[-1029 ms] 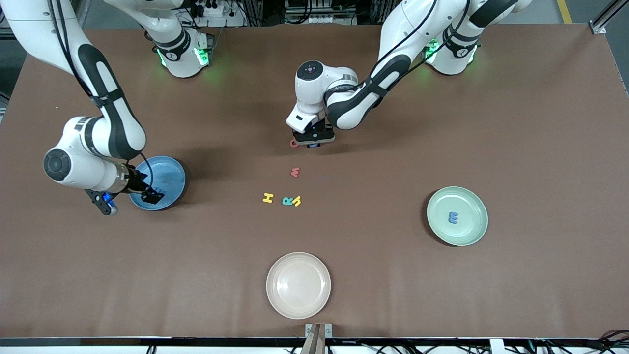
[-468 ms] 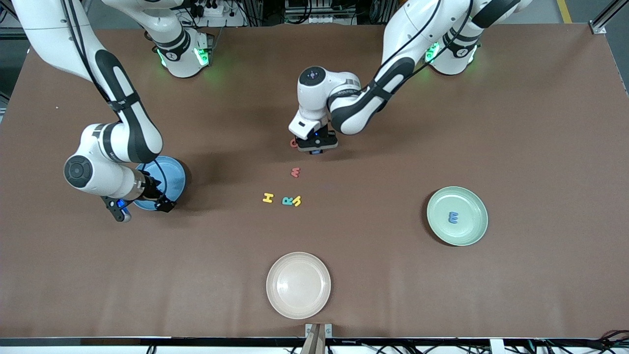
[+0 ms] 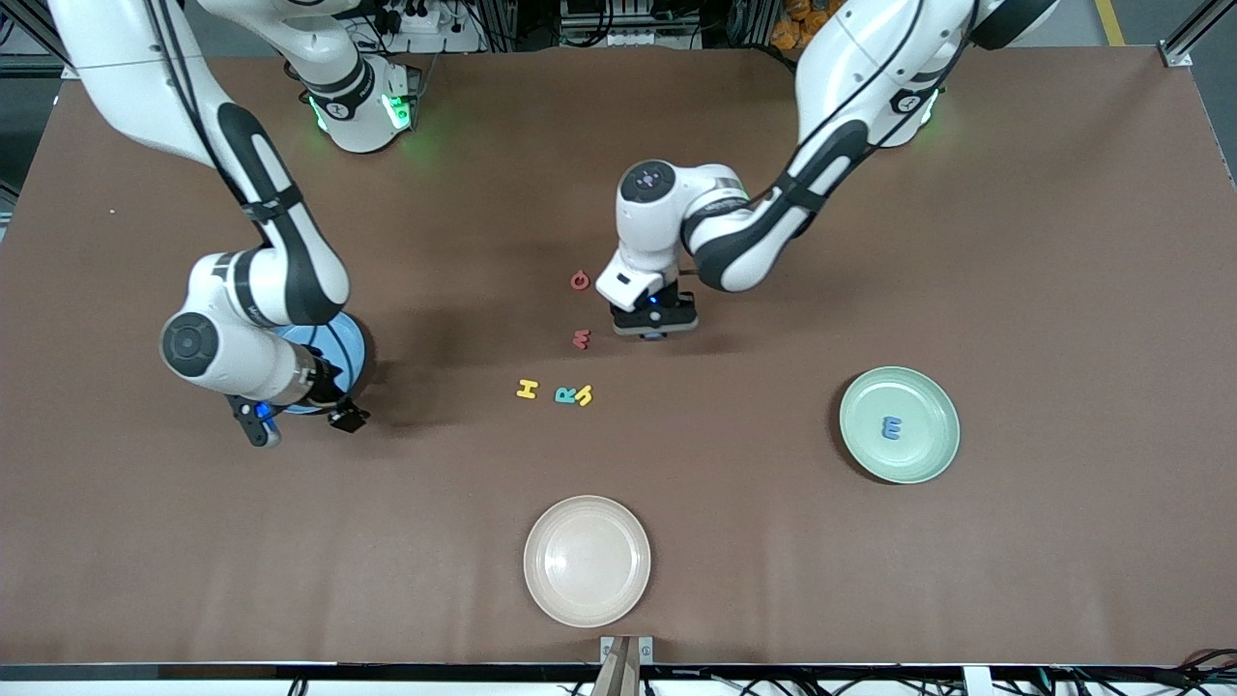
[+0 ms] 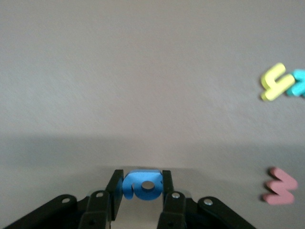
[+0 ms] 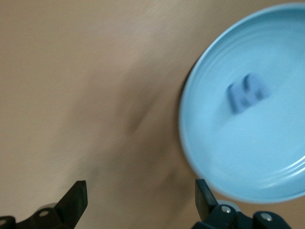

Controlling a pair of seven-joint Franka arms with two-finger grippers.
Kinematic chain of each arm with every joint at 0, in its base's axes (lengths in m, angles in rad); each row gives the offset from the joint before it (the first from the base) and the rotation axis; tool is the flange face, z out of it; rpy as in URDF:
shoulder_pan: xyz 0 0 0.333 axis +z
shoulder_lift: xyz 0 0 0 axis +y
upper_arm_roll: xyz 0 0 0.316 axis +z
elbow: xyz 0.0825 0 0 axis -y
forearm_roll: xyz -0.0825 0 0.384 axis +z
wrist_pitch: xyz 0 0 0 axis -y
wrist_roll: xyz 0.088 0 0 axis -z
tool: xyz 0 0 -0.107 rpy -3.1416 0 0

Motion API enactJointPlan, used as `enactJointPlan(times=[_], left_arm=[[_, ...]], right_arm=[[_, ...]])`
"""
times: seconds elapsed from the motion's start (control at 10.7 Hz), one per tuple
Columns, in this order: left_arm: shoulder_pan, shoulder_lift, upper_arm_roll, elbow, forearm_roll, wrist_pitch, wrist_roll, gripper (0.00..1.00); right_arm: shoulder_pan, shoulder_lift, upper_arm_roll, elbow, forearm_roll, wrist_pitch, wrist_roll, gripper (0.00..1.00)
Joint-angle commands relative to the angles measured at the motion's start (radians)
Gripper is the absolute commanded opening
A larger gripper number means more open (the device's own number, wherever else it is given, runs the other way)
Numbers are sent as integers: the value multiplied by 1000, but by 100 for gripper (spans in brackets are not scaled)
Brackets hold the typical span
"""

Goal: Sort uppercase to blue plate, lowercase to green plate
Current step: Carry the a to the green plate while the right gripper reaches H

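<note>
My left gripper is shut on the blue lowercase a, over the table beside the red lowercase m. The red Q lies bare on the table. The yellow H, teal R and yellow h sit in a row. The green plate holds a blue m. My right gripper hangs open and empty at the edge of the blue plate, which holds a blue uppercase letter.
A cream plate stands near the table's front edge, nearer the camera than the letters. The right arm's elbow covers most of the blue plate in the front view.
My left gripper has lifted the blue a from beside the red Q and carried it to beside the red m. My right gripper has drawn back off the blue plate.
</note>
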Motion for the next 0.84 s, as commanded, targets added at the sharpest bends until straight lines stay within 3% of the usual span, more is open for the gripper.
enactJointPlan(times=[0.0,0.37,0.75], left_arm=[[-2,-94,70,-19,-154,-30,202,13],[30,-187,187,-34,-342,-78,521,13],[41,-231,314,-40,-443,-108,733,13]], right_arm=[[51,61,-1,95,-5,-5,133,100],[115,94,-3,147,-16,-5,340,100],[207,122,5,193,-4,-22,622,100]])
